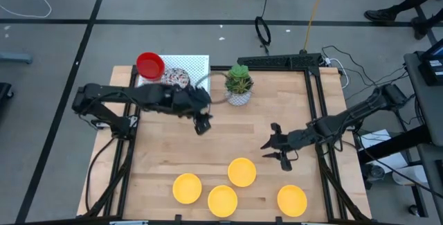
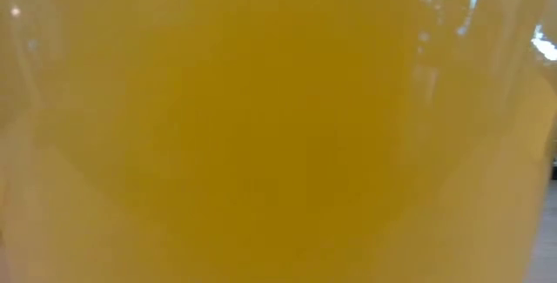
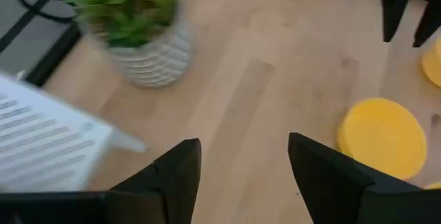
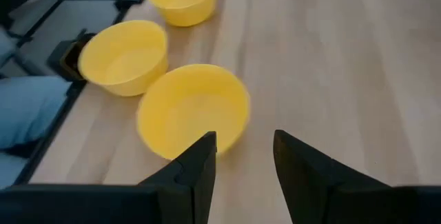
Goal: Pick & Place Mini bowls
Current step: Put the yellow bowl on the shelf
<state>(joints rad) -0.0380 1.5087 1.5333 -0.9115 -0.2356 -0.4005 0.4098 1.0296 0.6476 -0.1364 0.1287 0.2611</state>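
- My left hand [image 1: 201, 125] hangs over the bare middle of the counter [image 1: 228, 142], fingers [image 3: 176, 176] spread wide and holding nothing; the wood shows plainly between them in the left wrist view
- My right hand [image 1: 277, 150] sits low on the other side, fingers [image 4: 200, 165] parted and likewise empty; it points toward the yellow group, which I judge makes it the one set to pick next
- The four yellow bowls lie loosely along the near edge of the counter, upright, none stacked; the nearest yellow bowl [image 1: 241, 172] is just ahead of my right hand and a little to one side, close but not touching [image 4: 193, 109]
- Two further yellow bowls [image 1: 187, 187] [image 1: 223, 200] sit beyond it from that hand; the fourth [image 1: 292, 199] lies apart, back toward the right arm's base
- One yellow bowl stands hard against the low camera, so that view shows only yellow
- Behind my left hand, a red bowl [image 1: 150, 65] and a floral bowl [image 1: 176, 79] rest on a white stand [image 1: 194, 66] at the far corner; I judge this the gathering spot, hence the left hand empty beside it
- The potted plant [image 1: 239, 84] stands just beyond the left hand, near the stand; it is no part of the job and worth steering round
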